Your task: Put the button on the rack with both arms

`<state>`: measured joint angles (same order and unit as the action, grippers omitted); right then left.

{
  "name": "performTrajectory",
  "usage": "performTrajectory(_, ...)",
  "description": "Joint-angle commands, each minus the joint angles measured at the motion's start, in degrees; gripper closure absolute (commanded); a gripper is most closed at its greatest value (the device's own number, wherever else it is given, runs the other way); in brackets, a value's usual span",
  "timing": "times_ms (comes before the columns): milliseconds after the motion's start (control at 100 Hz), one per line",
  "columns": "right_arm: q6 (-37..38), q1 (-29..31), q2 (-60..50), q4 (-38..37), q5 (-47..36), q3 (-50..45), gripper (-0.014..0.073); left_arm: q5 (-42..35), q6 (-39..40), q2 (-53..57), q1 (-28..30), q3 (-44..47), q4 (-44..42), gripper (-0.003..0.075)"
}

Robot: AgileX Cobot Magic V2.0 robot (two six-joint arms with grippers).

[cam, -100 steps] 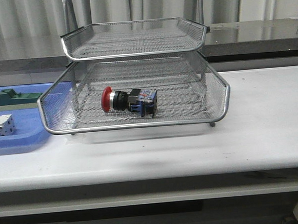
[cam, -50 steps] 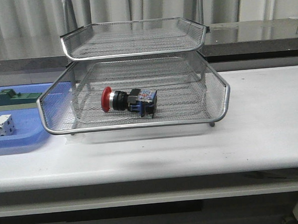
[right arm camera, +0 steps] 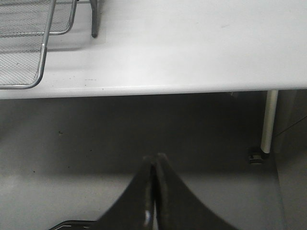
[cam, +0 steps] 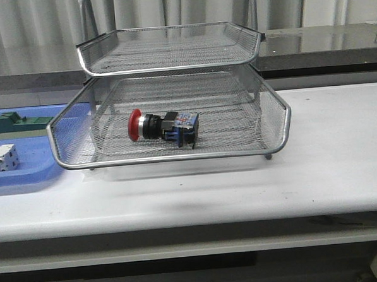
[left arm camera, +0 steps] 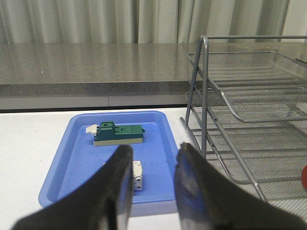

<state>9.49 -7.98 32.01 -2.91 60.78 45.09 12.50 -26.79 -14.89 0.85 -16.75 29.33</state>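
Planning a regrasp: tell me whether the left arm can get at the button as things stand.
Probably yes. The button lies on the rack's lower tier, front side open, nothing over it but the upper tier. The left claw is open and empty beside the rack.

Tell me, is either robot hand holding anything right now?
Nothing. The left hand is open and empty, the right hand is shut on nothing; the button lies in the rack.

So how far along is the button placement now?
Looks done: the button lies on its side in the rack, lower visible tier. Nothing in hand: left gripper open and empty facing the blue tray, right gripper shut, empty, off the table edge. Nothing apparently left.
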Motion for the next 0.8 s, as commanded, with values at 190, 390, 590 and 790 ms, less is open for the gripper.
performTrajectory(190, 0.00, -0.05, 0.20, -0.74, -2.96, 1.91, 0.0661, -4.46, 0.41, -0.42, 0.21, -1.57, 0.89, 0.0741)
performTrajectory(390, 0.00, -0.05, 0.20, -0.74, -2.96, 1.91, 0.0661, -4.46, 0.41, -0.42, 0.21, -1.57, 0.89, 0.0741)
performTrajectory(590, 0.00, -0.05, 0.20, -0.74, -2.96, 1.91, 0.0661, -4.46, 0.41, -0.42, 0.21, -1.57, 0.89, 0.0741)
performTrajectory(790, -0.01, -0.05, 0.25, 2.09, -6.00, 1.91, 0.0661, -4.46, 0.41, -0.42, 0.21, -1.57, 0.89, 0.0741)
